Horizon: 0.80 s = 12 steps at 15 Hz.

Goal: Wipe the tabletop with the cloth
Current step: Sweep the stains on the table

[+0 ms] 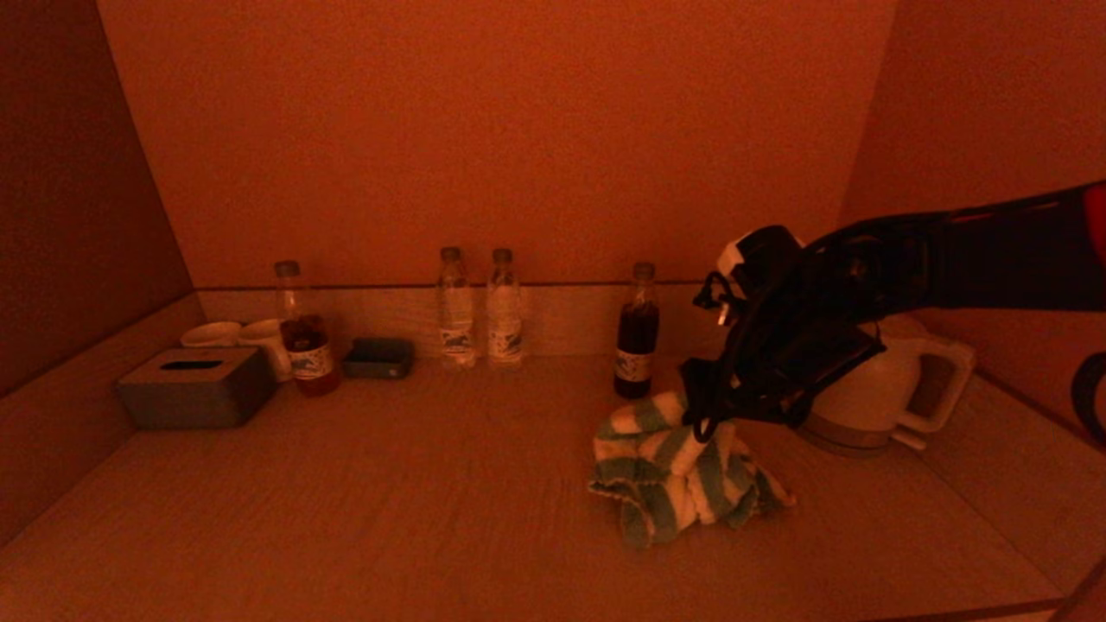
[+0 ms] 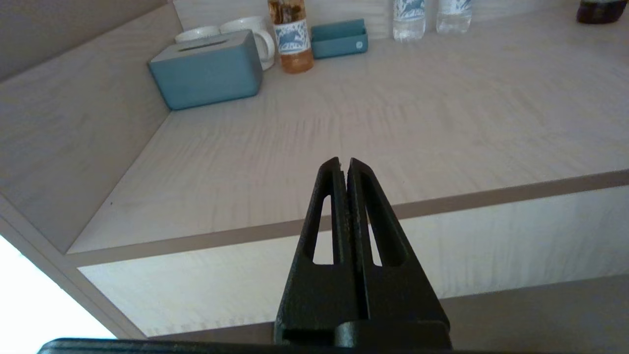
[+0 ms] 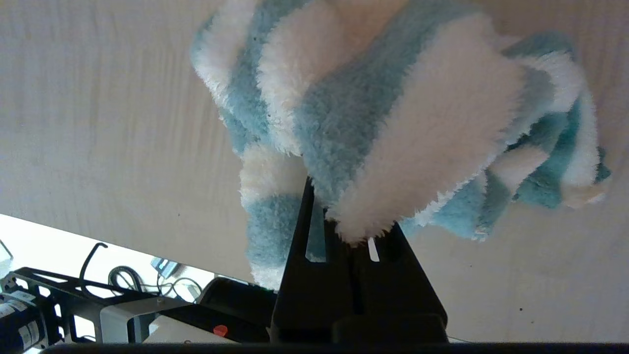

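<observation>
A fluffy blue-and-white striped cloth (image 1: pixel 674 471) lies bunched on the pale wooden tabletop (image 1: pixel 389 501), right of centre. My right gripper (image 1: pixel 704 423) reaches in from the right and is shut on the cloth's upper fold. In the right wrist view the cloth (image 3: pixel 393 113) covers the tips of the right gripper (image 3: pixel 344 211) and drapes over the tabletop (image 3: pixel 98 123). My left gripper (image 2: pixel 343 162) is shut and empty, parked before the table's front edge (image 2: pixel 491 196); it does not show in the head view.
Along the back wall stand a tissue box (image 1: pixel 197 387), two cups (image 1: pixel 238 335), a small dark box (image 1: pixel 378 357), a tea bottle (image 1: pixel 302 333), two water bottles (image 1: pixel 479 307) and a dark bottle (image 1: pixel 637 333). A white kettle (image 1: pixel 890 389) stands right behind my right arm.
</observation>
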### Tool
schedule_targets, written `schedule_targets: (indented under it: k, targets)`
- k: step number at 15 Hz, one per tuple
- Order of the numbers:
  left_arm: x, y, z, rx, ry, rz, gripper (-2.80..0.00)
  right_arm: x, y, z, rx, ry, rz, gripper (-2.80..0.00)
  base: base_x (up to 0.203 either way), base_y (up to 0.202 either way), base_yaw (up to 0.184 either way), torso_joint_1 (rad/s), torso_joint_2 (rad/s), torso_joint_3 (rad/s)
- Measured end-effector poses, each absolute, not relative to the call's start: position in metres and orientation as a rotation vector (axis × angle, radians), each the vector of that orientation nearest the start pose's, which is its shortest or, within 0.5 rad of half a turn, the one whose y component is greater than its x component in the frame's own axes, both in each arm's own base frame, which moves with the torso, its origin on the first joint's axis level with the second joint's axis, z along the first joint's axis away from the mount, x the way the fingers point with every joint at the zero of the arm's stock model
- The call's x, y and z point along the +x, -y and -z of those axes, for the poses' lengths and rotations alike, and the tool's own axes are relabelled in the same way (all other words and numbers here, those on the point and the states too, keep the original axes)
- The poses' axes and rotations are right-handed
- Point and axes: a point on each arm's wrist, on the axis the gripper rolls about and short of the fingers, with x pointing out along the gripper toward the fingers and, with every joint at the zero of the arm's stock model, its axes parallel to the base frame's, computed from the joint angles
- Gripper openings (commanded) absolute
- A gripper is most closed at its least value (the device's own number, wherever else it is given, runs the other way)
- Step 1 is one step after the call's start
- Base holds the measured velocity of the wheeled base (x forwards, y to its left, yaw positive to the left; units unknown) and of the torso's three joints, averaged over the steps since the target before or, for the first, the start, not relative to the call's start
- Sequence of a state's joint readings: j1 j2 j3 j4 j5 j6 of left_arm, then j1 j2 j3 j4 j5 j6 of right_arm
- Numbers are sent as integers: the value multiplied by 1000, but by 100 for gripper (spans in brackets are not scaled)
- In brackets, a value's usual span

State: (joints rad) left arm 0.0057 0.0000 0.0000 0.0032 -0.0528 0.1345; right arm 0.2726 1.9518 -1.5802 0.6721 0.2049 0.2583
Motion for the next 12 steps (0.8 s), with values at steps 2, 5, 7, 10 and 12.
schedule_targets:
  k: [2,5,7,10,12]
  targets:
    - [-23,1,-75,133,0,46,-280,338,-101,-194,190,-1126,-294,-280,0,0,0,0,0,0]
    - [-23,1,-75,132,0,48,-280,336,-101,-192,184,-1160,-284,-280,0,0,0,0,0,0]
    - [-23,1,-75,126,0,47,-280,335,-101,-191,182,-1173,-281,-280,0,0,0,0,0,0]
    - [-23,1,-75,123,0,47,-280,332,-99,-179,163,-1236,-243,-280,0,0,0,0,0,0]
    - [-23,1,-75,123,-1,46,-280,337,-97,-158,136,-1324,-188,-280,0,0,0,0,0,0]
